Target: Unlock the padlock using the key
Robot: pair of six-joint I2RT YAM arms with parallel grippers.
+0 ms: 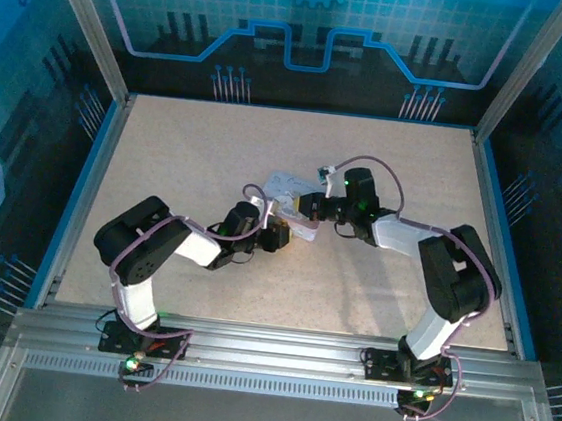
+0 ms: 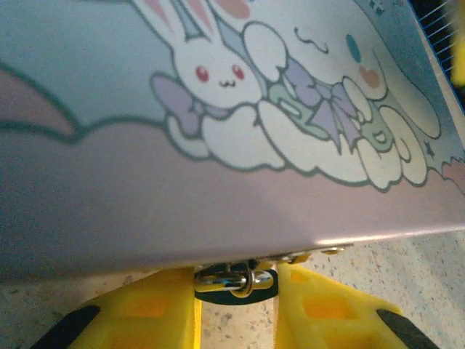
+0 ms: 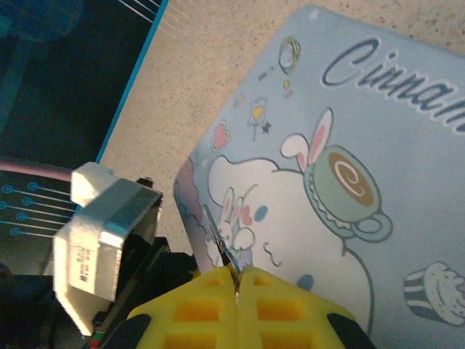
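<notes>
On speckled table (image 1: 166,158): pastel cartoon box (image 2: 218,182). Left gripper (image 2: 237,298) at its pink rim, 2 yellow fingers (image 2: 145,313) flanking padlock (image 2: 236,280); clamped or loose, cannot tell. Right gripper (image 3: 237,275) clenched on key (image 3: 216,233), sliver over box lid.

A: Place type?
B: Robot lab cell. Boxed in by blue circuit-print walls (image 1: 306,72), aluminium posts (image 1: 88,21) at corners.
A: Other proof?
B: Speckled table (image 1: 197,151), slotted rail (image 1: 267,345) along near edge, left arm (image 1: 141,246) and right arm (image 1: 455,274) bolted to it, cables (image 1: 371,163) looped along both.
</notes>
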